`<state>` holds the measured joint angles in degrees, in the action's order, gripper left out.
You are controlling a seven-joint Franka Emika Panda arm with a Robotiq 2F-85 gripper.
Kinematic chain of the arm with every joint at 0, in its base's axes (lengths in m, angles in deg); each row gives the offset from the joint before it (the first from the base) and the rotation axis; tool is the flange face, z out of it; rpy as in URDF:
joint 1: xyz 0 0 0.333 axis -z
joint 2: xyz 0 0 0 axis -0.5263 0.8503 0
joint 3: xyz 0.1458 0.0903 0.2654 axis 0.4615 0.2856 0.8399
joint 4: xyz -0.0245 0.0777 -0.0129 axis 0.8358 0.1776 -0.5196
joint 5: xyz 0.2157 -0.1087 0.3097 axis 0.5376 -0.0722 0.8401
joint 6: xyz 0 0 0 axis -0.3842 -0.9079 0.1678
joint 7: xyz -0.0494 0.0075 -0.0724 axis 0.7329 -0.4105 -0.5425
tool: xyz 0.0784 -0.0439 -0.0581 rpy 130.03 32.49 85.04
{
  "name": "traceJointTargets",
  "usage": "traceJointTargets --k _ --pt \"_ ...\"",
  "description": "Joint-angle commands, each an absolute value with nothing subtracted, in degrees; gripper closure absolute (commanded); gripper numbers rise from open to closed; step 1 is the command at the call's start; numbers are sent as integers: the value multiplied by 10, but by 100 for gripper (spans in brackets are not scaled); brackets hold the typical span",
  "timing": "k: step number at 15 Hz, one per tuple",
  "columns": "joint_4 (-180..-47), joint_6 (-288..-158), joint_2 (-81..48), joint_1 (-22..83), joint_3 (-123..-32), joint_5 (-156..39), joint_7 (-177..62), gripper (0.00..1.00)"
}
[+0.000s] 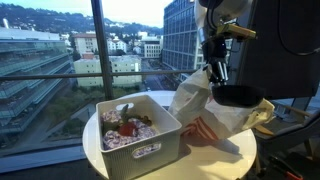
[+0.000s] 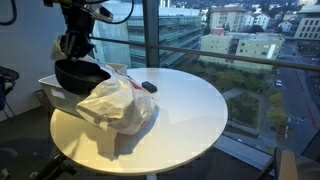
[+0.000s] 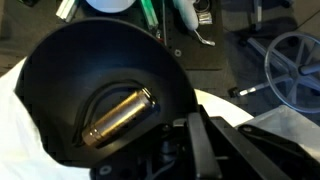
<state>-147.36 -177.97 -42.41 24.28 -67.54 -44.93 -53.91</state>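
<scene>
1. Hand [image 1: 214, 72]: fingers nearly closed, pinching one edge of the rim of a black round bowl [image 1: 238, 96]. The grip sits at the btm of the wrist view [image 3: 190, 135].
2. Position: the bowl [image 2: 80, 75] hangs clear of the round white table [image 2: 200, 115], just beside the top of a crumpled white plastic bag [image 2: 120, 102]; seen in both exterior views.
3. Contents: a short brass-coloured metal cylinder [image 3: 118, 115] lies on its side on the bowl's floor [image 3: 55, 90].
4. Handling (judgement): a one-edge grip gives little hold vs. tilt, so carry the rim level, move slowly and avoid wrist roll, or the cylinder may roll out. Stay clear of the bag, which would snag.
5. Nearby: a white rectangular plastic bin [image 1: 150, 150] w/ mixed red and pale items stands on the table [image 1: 238, 160].
6. Writing: none legible on the bin front. No brand legible elsewhere.
</scene>
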Motion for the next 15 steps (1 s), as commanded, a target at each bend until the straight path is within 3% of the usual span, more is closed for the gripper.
traceJointTargets --k 1,15 --pt "-1449 -1688 -407 248 -660 -501 -482 99" --pt "-1434 -1634 -377 236 -636 -739 -370 99"
